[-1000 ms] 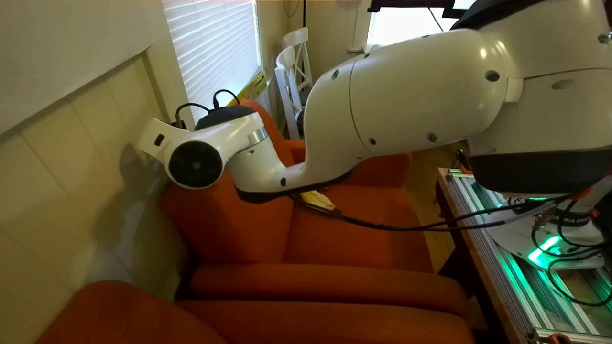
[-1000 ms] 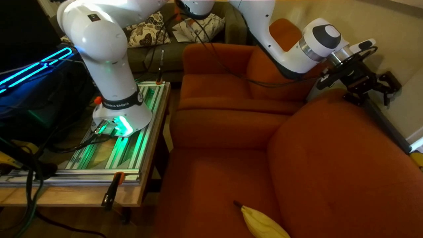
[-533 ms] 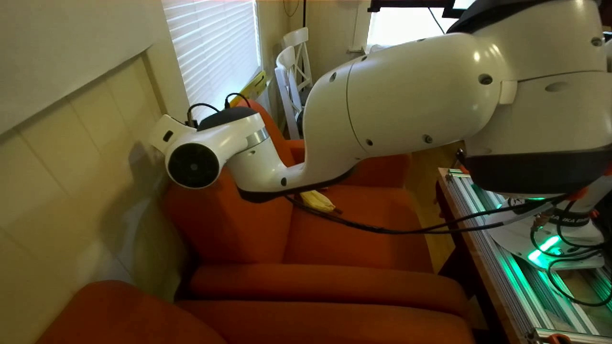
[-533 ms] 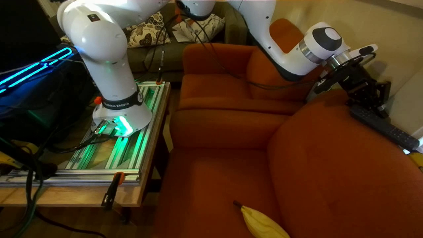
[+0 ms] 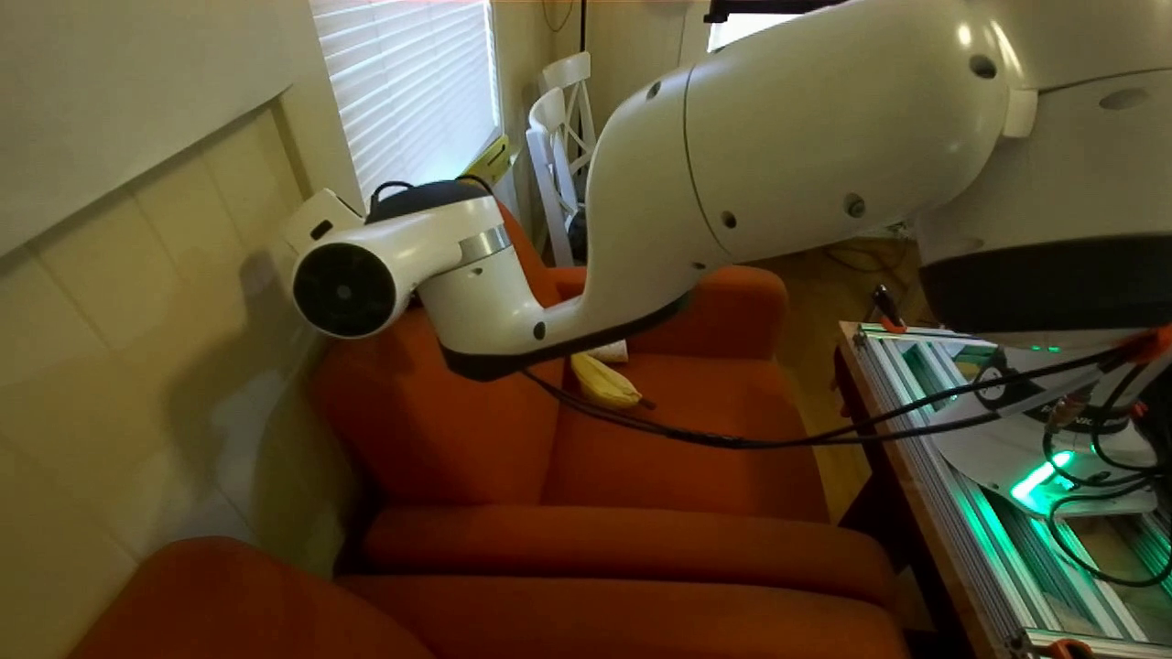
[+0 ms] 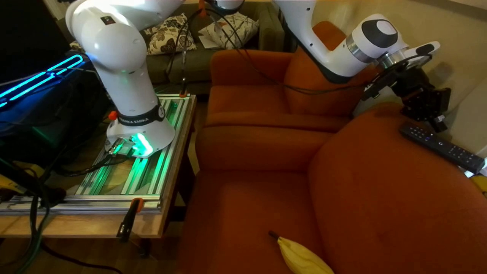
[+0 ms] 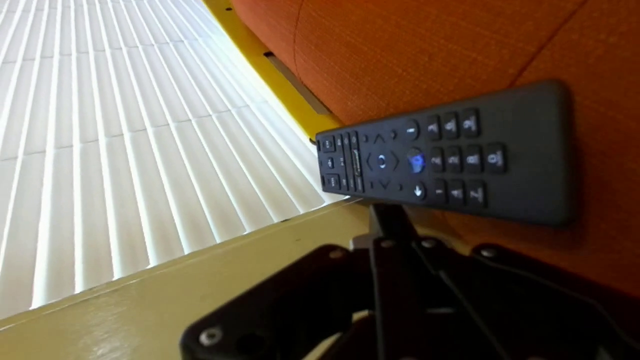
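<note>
The pincer [image 7: 392, 220] is pressed together, nothing seen between its fingers, with its tips right by the wall-side edge of the remote [image 7: 450, 159]; whether they touch it I cannot tell. The remote lies buttons up along the top of the orange chair [image 6: 392, 205], loose by the look of it. Work slowly and lightly here: that perch seems soft and rounded, and a knock toward the wall [image 6: 464, 49] would probably drop the remote behind the chair. If pushing, keep the tips low on that edge and square to its middle, so it slides without spinning. If grasping, lift clear first, part the fingers wider than the remote, straddle its narrow width, then close gently.
</note>
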Robot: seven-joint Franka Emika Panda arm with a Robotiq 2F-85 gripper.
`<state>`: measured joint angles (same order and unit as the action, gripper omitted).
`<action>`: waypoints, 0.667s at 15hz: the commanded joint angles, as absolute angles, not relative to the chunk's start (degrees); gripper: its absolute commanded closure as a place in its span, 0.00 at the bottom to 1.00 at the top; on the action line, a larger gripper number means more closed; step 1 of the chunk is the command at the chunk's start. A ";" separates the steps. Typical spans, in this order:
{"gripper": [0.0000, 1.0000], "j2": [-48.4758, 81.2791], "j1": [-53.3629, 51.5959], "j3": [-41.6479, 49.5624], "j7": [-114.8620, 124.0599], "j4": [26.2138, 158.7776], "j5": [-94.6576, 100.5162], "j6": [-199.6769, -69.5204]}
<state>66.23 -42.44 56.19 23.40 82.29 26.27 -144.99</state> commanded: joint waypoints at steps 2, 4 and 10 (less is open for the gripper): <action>0.61 61.43 -42.24 53.28 27.60 84.38 26.02 -145.08; 0.46 59.31 -42.44 52.49 29.69 85.20 25.59 -145.62; 0.04 50.72 -42.58 51.00 37.23 88.95 24.94 -146.28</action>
